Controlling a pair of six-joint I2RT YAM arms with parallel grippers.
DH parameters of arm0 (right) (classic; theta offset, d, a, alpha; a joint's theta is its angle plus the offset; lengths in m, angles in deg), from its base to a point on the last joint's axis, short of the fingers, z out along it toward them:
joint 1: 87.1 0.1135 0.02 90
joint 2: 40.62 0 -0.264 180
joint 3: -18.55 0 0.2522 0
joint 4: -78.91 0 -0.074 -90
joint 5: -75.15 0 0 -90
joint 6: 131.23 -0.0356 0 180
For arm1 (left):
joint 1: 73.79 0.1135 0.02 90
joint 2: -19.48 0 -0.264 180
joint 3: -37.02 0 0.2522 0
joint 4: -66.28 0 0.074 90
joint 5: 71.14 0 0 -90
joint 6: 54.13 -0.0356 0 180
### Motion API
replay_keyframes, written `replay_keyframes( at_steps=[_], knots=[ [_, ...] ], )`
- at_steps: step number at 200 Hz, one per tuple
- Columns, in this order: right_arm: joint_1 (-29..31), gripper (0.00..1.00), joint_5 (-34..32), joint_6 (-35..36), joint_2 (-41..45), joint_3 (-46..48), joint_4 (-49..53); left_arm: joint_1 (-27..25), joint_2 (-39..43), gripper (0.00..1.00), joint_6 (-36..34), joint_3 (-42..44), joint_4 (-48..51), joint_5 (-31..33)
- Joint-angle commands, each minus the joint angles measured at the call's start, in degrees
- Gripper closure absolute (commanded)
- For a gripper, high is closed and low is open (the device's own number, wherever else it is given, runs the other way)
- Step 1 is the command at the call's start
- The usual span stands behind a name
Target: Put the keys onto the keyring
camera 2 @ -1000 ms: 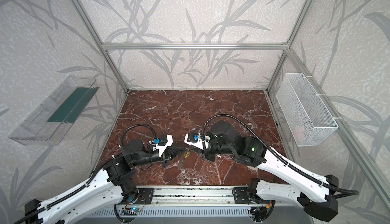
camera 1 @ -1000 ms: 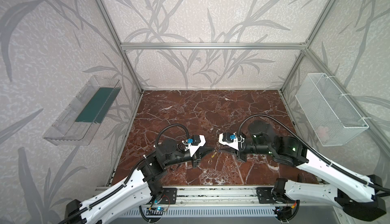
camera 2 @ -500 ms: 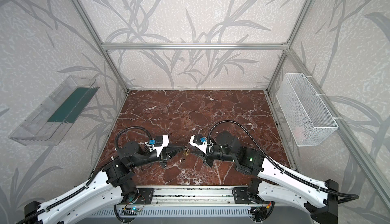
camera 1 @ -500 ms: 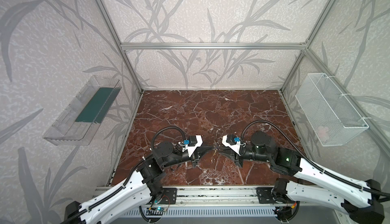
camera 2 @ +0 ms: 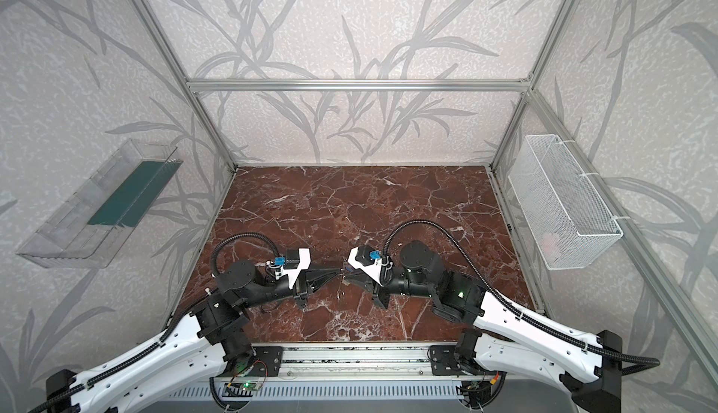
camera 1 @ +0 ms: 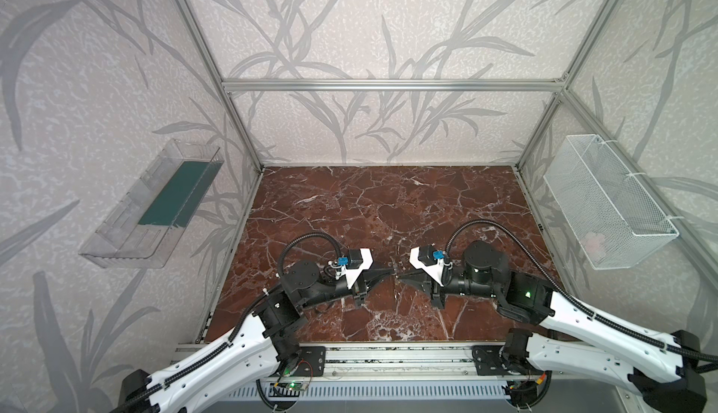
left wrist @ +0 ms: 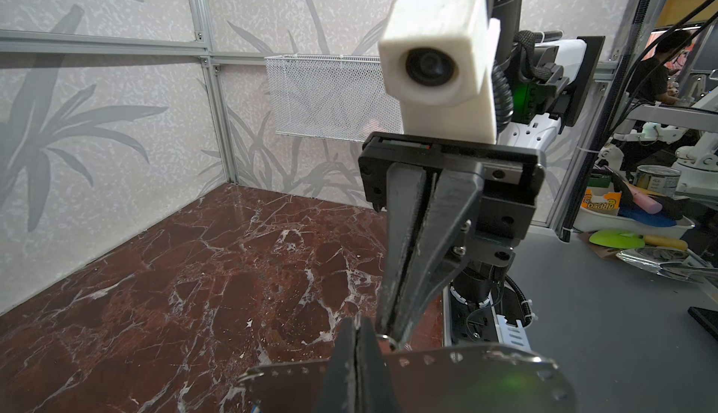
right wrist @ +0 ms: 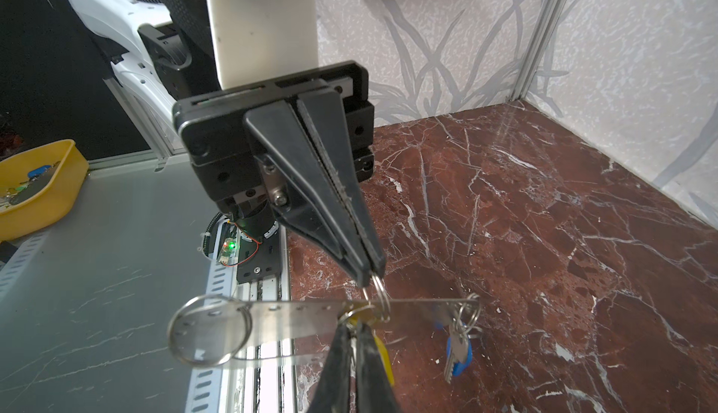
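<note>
Black fingers of the right gripper [right wrist: 351, 327] rose from the bottom centre of the right wrist view. They were pressed together against the upper edge of the keyring [right wrist: 295, 321]; we could not tell whether they pinched the plate, a ring or a tag. The keyring, a dull metal plate with a row of small holes along its top edge, hung in the air across the lower middle of that frame. Just behind those near fingers we saw the yellow key [right wrist: 385, 347], mostly hidden. Above it in the frame the left gripper [right wrist: 372, 277] pointed down, its jaws closed on a small split ring [right wrist: 388, 297] threaded through the plate. Toward the lower right the blue key [right wrist: 458, 349] dangled from a second ring [right wrist: 473, 308] at the plate's end.

In the left wrist view we found the closed left fingers at the bottom centre, the plate behind them, and the right gripper's tips coming down just beside them.

Beyond lay the red-brown marble tabletop [camera 1: 388, 205]. In both top views the two grippers met tip to tip, low in the centre. Farther off, a white wire basket [camera 1: 606, 205] hung on the right wall and a clear tray [camera 1: 155, 205] on the left.
</note>
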Motion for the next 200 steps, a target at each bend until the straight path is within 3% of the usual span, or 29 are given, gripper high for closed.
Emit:
replay_keyframes(
  at_steps=[1,23,124,200],
  knots=[
    [0.0,0.93,0.8,-0.7,-0.6,0.1,-1.0,0.3,0.9,1.00,0.6,0.8,-3.6,0.0],
    [0.0,0.93,0.2,-0.9,-1.3,0.2,-0.9,0.3,1.4,1.00,0.6,1.0,-3.9,0.1],
    [0.0,0.73,1.2,-1.5,-0.1,0.4,0.3,0.3,2.9,1.00,0.7,2.1,-4.0,2.1],
    [1.0,0.72,0.1,-2.9,-2.4,-0.2,-1.9,0.3,2.5,1.00,1.1,3.0,-6.1,3.3]
  ],
)
